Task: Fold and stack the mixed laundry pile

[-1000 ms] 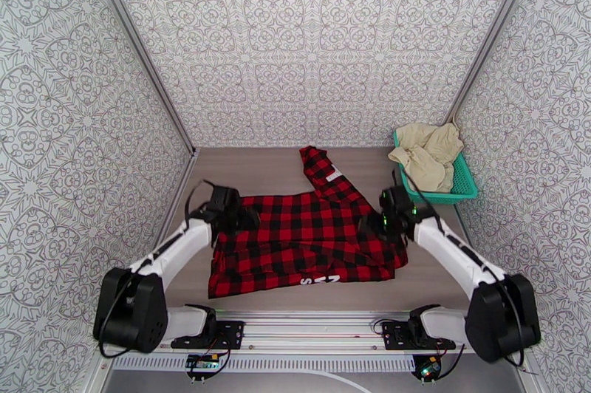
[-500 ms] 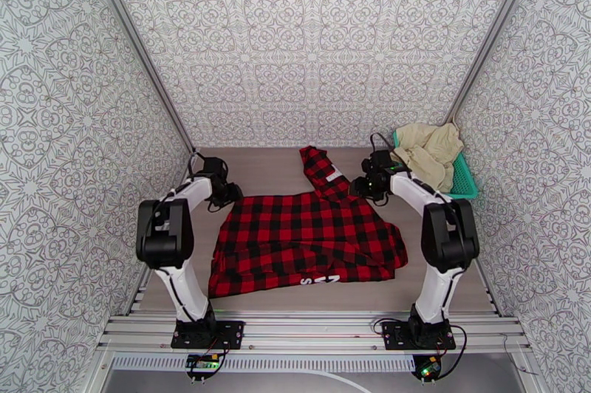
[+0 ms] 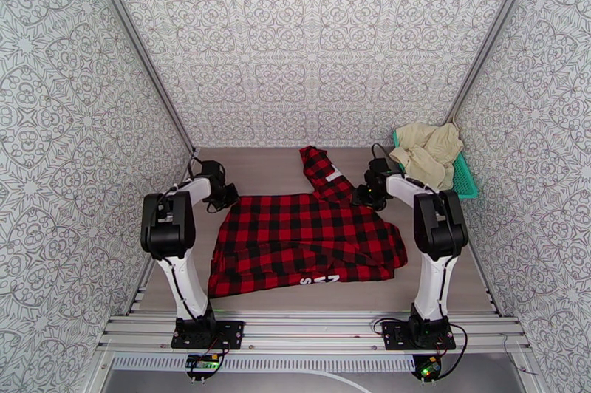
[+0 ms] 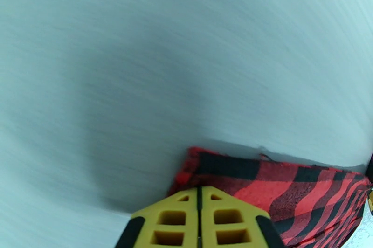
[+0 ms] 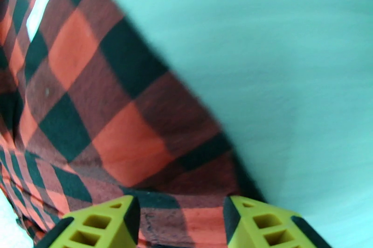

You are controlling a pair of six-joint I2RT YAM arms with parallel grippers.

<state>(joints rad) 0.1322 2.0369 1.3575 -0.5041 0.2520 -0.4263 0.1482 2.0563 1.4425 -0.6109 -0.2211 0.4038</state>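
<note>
The red-and-black checked flannel shirt (image 3: 310,239) is lying spread on the grey surface (image 3: 251,165). The left gripper (image 4: 199,195) is pinching its far-left corner, clenched tight. The right gripper (image 5: 182,209) is resting released, jaws straddling the shirt's right edge. Cream-beige cloth pieces (image 3: 428,151) are filling the teal mesh basket (image 3: 464,191).

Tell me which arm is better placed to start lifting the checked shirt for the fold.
Left, probably. The left pincer is shut on the far left corner of the checked shirt; the right pincer stands open astride the shirt's right edge, not yet gripping.
</note>
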